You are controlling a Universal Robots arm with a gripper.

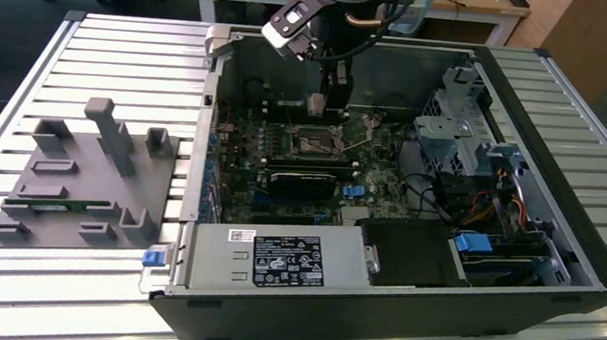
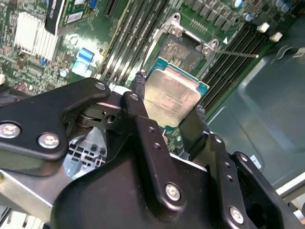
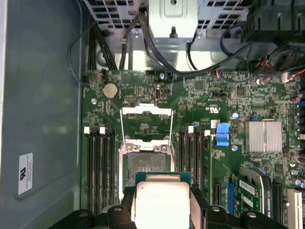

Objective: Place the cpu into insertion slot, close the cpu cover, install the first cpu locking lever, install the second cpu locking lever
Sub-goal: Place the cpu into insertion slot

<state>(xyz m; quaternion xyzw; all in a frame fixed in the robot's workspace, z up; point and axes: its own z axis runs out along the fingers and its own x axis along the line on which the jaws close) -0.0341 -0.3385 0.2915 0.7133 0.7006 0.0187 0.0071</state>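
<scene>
My gripper (image 1: 328,100) hangs inside the open computer case, shut on the cpu (image 1: 316,103). In both wrist views the cpu (image 2: 171,98) (image 3: 162,202) is a flat silvery square with a green edge, pinched between two black fingers (image 2: 139,90). It hovers just above and short of the insertion slot (image 3: 146,161) (image 2: 183,51), a dark square socket with a metal rim on the green board. The cpu cover (image 3: 146,110) stands swung open on the far side of the slot. A thin locking lever (image 2: 238,54) sticks out to the side, unlatched.
Memory slots (image 3: 100,162) flank the socket on both sides. A silver heat sink (image 3: 263,136) and a blue connector (image 3: 222,133) lie nearby. The drive cage (image 1: 450,133) and power supply (image 1: 273,258) fill the case; a grey fixture tray (image 1: 83,175) sits on the exterior view's left.
</scene>
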